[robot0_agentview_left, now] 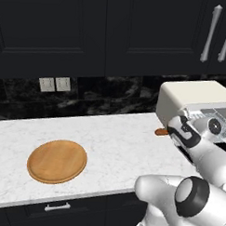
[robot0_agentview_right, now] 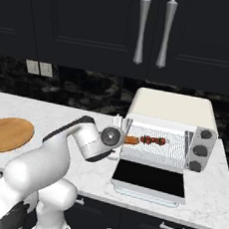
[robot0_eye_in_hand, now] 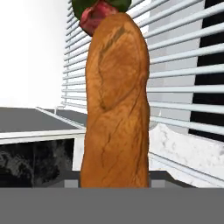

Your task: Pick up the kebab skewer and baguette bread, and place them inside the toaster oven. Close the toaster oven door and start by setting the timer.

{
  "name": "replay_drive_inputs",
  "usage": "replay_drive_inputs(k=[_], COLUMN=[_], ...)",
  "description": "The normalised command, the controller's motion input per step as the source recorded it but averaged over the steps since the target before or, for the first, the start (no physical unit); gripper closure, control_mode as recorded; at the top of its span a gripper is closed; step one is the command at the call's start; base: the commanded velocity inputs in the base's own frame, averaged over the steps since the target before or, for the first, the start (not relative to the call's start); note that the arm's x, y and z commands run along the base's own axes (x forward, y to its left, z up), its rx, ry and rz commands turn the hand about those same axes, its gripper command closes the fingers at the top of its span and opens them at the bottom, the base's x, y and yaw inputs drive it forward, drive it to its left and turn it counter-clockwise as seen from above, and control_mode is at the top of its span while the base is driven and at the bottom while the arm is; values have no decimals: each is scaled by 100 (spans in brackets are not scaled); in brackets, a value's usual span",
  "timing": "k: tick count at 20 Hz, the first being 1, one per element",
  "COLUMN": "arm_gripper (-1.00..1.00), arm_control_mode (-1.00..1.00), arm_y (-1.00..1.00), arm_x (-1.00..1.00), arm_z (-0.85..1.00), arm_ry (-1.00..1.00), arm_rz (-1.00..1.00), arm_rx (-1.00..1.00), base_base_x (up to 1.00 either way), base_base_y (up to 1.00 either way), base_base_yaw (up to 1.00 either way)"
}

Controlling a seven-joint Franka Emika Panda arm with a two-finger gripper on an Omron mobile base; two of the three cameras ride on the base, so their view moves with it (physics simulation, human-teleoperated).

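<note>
A: Going left to right, where does the baguette bread (robot0_eye_in_hand: 116, 105) lie from the fingers?

B: Straight ahead of them, long axis running away from the hand toward the kebab skewer (robot0_agentview_right: 153, 139) on the rack of the toaster oven (robot0_agentview_right: 172, 112). Its near end sits low between the fingers.

A: Pinching it?

B: Cannot tell; the tips are hidden. Right of that, the toaster oven door (robot0_agentview_right: 149, 177) hangs open over the surface (robot0_agentview_right: 203, 196).
</note>
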Motion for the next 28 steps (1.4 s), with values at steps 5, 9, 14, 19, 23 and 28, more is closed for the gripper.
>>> replay_drive_inputs(k=[5,9,14,19,23,28], arm_gripper=[100,100,100,100,100,100], arm_control_mode=[-100,-100,-100,-100,-100,-100], arm_y=[-100,-93,-62,-41,-49,-55], arm_x=[37,-19,-87,2,36,-7], arm_z=[5,17,27,39,33,54], arm_ry=[-1,0,-11,-8,0,0], arm_rz=[-7,-2,0,-2,-1,0], arm_rx=[1,3,0,0,3,2], base_base_x=[0,0,0,0,0,0], base_base_y=[0,0,0,0,0,0], base_base_yaw=[0,0,0,0,0,0])
